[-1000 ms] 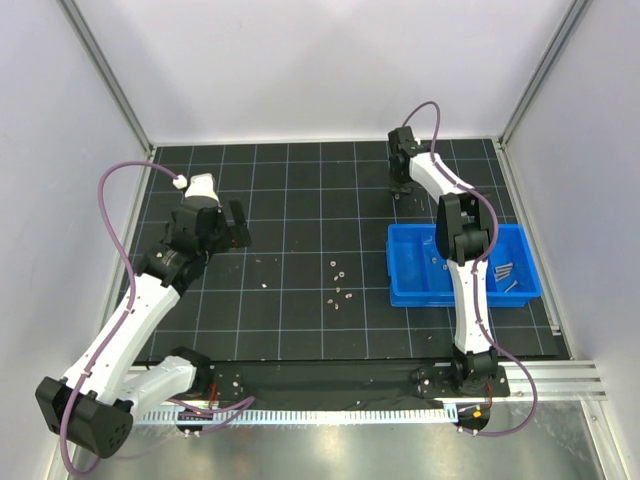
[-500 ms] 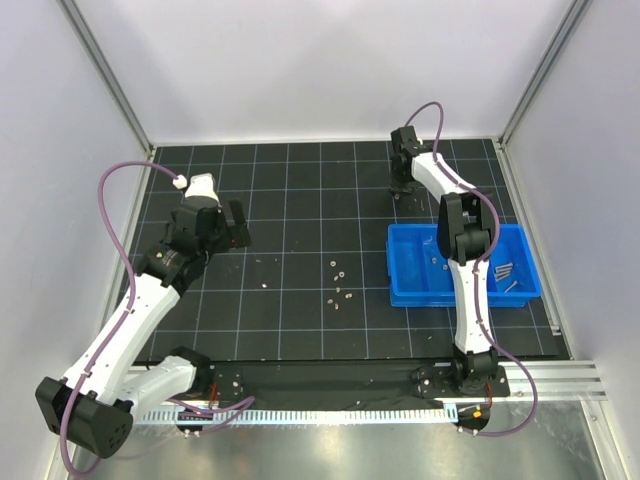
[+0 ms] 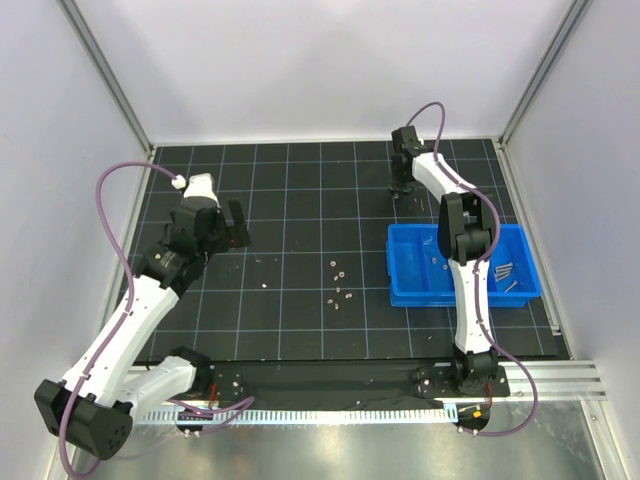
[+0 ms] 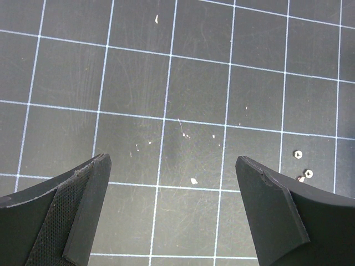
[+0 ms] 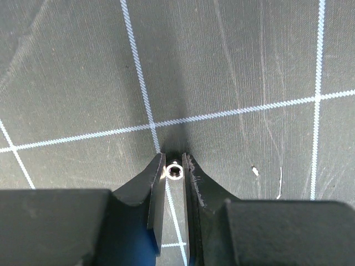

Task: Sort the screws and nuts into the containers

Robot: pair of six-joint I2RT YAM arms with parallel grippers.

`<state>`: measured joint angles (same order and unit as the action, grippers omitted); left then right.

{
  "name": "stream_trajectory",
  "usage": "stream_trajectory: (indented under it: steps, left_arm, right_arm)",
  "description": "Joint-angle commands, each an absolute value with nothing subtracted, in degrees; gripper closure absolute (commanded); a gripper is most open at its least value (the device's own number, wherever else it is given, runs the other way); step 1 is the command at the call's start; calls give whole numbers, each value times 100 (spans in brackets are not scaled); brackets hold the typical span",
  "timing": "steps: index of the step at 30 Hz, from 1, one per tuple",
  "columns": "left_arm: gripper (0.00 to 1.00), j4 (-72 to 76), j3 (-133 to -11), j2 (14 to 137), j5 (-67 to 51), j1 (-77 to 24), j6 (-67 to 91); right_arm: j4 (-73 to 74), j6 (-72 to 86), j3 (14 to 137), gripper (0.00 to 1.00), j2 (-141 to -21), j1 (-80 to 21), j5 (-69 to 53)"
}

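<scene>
The top view looks down from above and behind the arms (image 3: 130, 320), taking in the whole gridded desk (image 3: 300, 320) and the blue containers (image 3: 410, 297). Both wrist views look down on that desk: left hand (image 4: 172, 166) well left of the containers, right hand (image 5: 173, 166) beyond them.

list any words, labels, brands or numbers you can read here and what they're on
None: no readable text shows in any view.
The blue tray carries no visible label, and the grid mat has only white lines.
The left pincer and the right pincer, closed on a nut, are plain black with no markings.
</scene>
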<state>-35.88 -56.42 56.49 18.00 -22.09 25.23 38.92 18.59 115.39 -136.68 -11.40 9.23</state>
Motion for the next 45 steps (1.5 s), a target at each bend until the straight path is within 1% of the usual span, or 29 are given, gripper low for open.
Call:
stream_trajectory:
  steps: [1, 7, 10, 11, 17, 20, 21, 24, 28, 32, 34, 35, 37, 38, 41, 42, 45]
  left_arm:
    - [0, -3524, -5722, 5493, 1837, -2180, 2496]
    - [0, -3498, -5713, 5423, 1758, -2188, 2505]
    - [0, -3498, -5722, 5362, 1705, -2188, 2522]
    - [0, -3489, -5713, 5344, 1679, -2188, 2522]
    - [0, -3419, -5687, 5160, 1460, -2188, 2566]
    - [0, -3393, -5686, 5063, 1415, -2188, 2593]
    - [0, -3393, -5669, 5045, 1406, -2188, 2601]
    - [0, -3340, -5652, 4975, 1301, -2188, 2637]
    - [0, -3278, -5599, 4931, 1230, -2189, 2663]
    - [0, -3270, -5599, 4983, 1239, -2188, 2663]
    - [0, -3278, -5590, 5001, 1257, -2188, 2663]
    - [0, -3270, -5581, 5018, 1266, -2188, 2663]
    - [0, -3270, -5590, 5045, 1292, -2188, 2663]
    - [0, -3278, -5590, 5054, 1292, -2188, 2663]
    - [0, -3305, -5616, 5071, 1327, -2188, 2663]
    - [0, -3313, -5616, 5071, 1336, -2188, 2663]
    - [0, -3331, -5616, 5045, 1362, -2188, 2654]
  right_arm:
    - [4192, 1969, 11610, 84, -13246, -1125, 818]
    - [4614, 1907, 11856, 84, -12544, -1125, 1001]
    - [4851, 1855, 11690, 84, -12157, -1125, 1239]
    - [4921, 1846, 11594, 84, -11859, -1125, 1309]
    - [5229, 2100, 10469, 83, -10619, -1063, 1854]
    - [5160, 2293, 9530, 83, -9811, -1046, 2021]
    - [5124, 2337, 9023, 83, -9417, -1046, 2091]
    - [4922, 2478, 8070, 81, -8871, -976, 2075]
    - [4528, 2610, 7113, 81, -8614, -949, 1803]
    - [4131, 2628, 6637, 81, -8596, -949, 1845]
    - [4061, 2558, 6601, 79, -8657, -949, 1872]
    - [4078, 2532, 6618, 77, -8709, -949, 1863]
    - [4148, 2505, 6723, 61, -8719, -949, 1811]
    - [4183, 2487, 6837, 51, -8649, -949, 1758]
    - [4429, 2417, 7205, 39, -8473, -1037, 1494]
    - [4499, 2408, 7329, 33, -8368, -1159, 1616]
    - [4702, 2513, 7742, 32, -8341, -1844, 1696]
